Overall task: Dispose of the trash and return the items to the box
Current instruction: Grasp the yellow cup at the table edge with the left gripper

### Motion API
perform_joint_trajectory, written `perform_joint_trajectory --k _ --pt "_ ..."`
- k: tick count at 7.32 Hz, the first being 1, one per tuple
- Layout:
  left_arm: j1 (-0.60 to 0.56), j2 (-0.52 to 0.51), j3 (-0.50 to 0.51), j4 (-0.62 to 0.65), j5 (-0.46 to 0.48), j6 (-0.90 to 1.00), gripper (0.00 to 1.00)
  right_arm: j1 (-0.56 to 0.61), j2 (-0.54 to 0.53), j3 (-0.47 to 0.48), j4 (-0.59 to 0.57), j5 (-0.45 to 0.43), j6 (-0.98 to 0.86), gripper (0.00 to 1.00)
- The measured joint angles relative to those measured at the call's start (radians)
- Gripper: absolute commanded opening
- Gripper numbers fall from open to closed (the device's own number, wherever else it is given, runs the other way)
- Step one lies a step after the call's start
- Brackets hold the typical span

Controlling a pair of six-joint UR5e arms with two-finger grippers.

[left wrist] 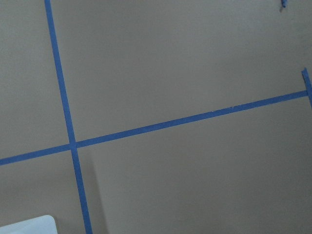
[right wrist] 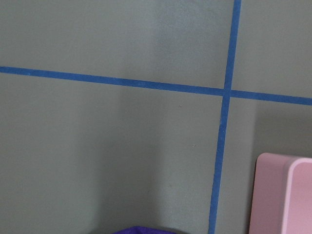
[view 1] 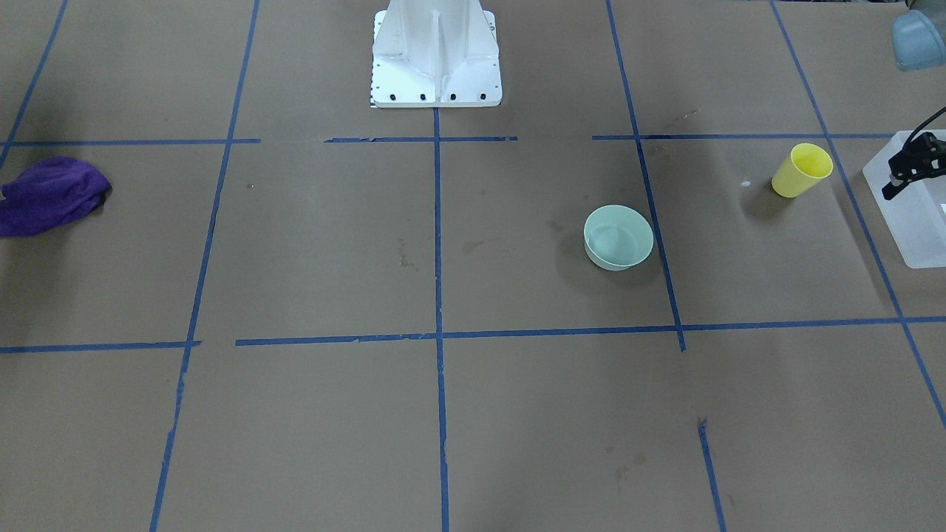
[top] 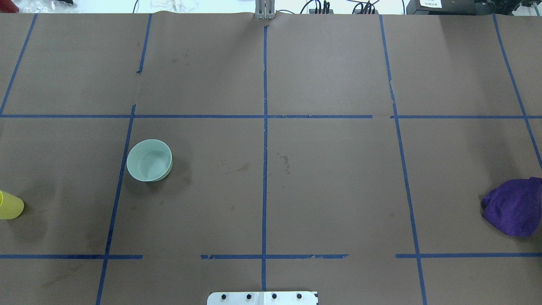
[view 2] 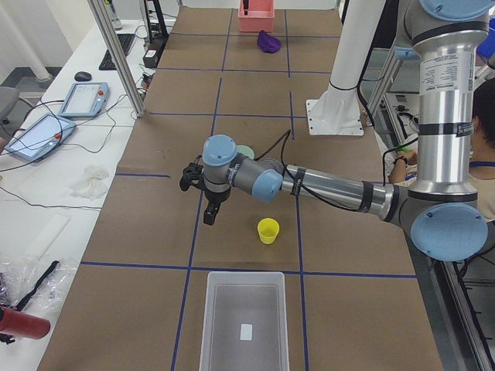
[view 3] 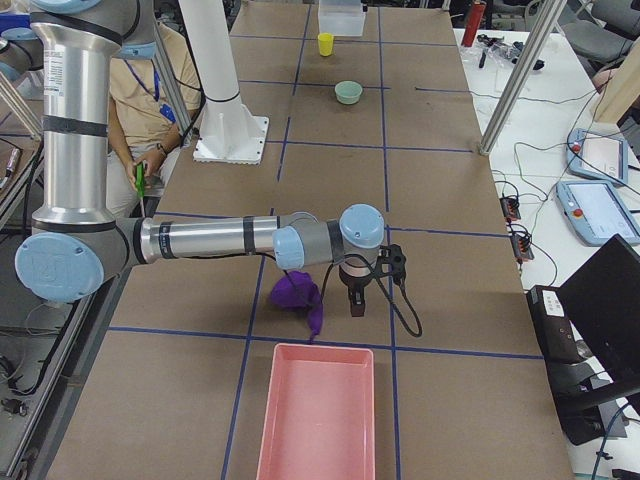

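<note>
The yellow cup [view 1: 802, 170] stands upright on the brown table, at the far left edge of the overhead view [top: 10, 205]. The mint-green bowl [view 1: 618, 236] sits upright and empty nearer the middle [top: 149, 160]. The frosted box [view 2: 244, 325] stands open at the table's left end, past the cup. My left gripper [view 2: 209, 219] hangs above the table beside the cup, near the box; it also shows in the front view [view 1: 893, 192], and I cannot tell if it is open. My right gripper [view 3: 352, 305] hovers beside a purple cloth [view 3: 298, 290]; I cannot tell its state.
The purple cloth [top: 514, 206] lies crumpled near the table's right end. A pink bin [view 3: 315, 410] stands beyond it at that end. The white pedestal [view 1: 436, 59] stands at the robot's side. Blue tape lines [top: 264, 169] cross the table.
</note>
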Motion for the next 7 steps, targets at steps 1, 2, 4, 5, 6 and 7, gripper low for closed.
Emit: perform_joint_trajectory --k 1,2,4,5,6,7 --pt "0.022 0.082 0.003 -0.122 0.001 -0.072 1.0 0.0 -0.001 0.001 0.01 0.013 0.029 1.0" --pt "0.077 0.138 0.005 -0.218 0.002 -0.177 1.0 -0.003 -0.001 0.002 0.035 0.033 0.081 1.0" --pt "0.197 0.186 0.013 -0.299 0.003 -0.342 1.0 -0.017 -0.007 -0.004 0.165 0.046 0.142 1.0" --pt "0.224 0.198 0.021 -0.309 0.007 -0.369 1.0 -0.025 -0.011 -0.008 0.203 0.047 0.149 1.0" --pt "0.236 0.206 0.031 -0.313 0.029 -0.378 0.99 -0.032 -0.013 -0.009 0.22 0.048 0.152 1.0" --pt "0.246 0.209 0.041 -0.313 0.056 -0.382 0.99 -0.035 -0.013 -0.01 0.227 0.048 0.153 1.0"
